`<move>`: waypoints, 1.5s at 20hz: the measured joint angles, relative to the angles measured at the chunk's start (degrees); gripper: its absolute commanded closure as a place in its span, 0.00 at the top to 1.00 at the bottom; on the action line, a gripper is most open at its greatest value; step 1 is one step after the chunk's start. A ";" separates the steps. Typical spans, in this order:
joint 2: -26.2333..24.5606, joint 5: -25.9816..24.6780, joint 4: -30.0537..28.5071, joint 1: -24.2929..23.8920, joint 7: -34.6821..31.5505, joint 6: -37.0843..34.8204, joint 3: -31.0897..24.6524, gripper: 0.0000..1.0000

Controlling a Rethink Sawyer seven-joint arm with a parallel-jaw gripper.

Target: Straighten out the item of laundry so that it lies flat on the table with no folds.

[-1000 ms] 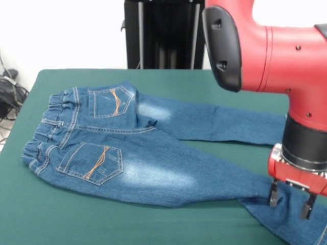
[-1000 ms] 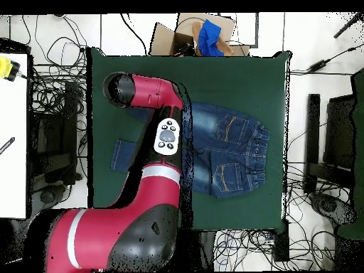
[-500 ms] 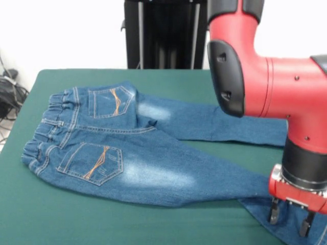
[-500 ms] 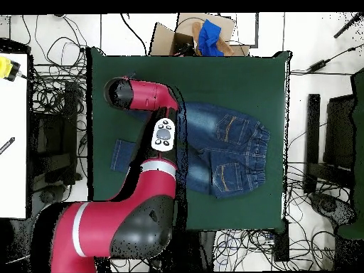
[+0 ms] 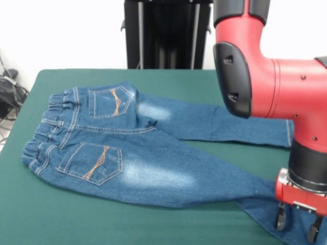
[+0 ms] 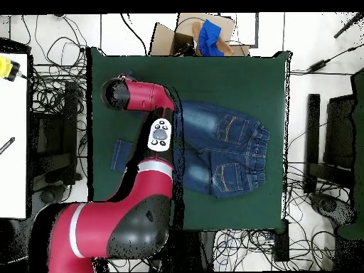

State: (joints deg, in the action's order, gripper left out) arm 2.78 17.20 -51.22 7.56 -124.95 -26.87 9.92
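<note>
Tool [image 5: 296, 228] over jeans' [image 5: 127, 153] lower leg

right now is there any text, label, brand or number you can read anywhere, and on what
None can be read.
The jeans: only orange stitched lines on the back pockets, no letters.
The arm's button pad: marks too small to read.
The claw and the table: no writing visible.

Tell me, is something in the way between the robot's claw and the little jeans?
Nothing visible is. In the front view the gripper hangs right over the lower end of the jeans leg, fingers apart, with only air between. Whether the tips touch the cloth cannot be told. Only the jeans show on the green table.
</note>
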 measured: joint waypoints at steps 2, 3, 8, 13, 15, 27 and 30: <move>0.00 0.00 0.00 0.05 0.00 0.18 0.00 1.00; -0.01 0.00 0.01 0.06 0.00 0.20 0.00 1.00; -0.29 0.00 0.01 0.08 0.00 0.30 0.01 0.00; -0.31 0.01 0.05 0.11 0.00 0.33 0.07 0.00; -0.31 0.01 0.06 0.11 0.00 0.33 0.07 0.00; -1.36 0.22 1.75 1.19 0.00 0.30 1.71 0.00; -1.84 0.69 2.53 1.58 0.00 0.29 2.03 0.00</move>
State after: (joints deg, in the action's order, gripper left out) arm 0.94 17.89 -48.69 9.14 -124.95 -26.59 11.95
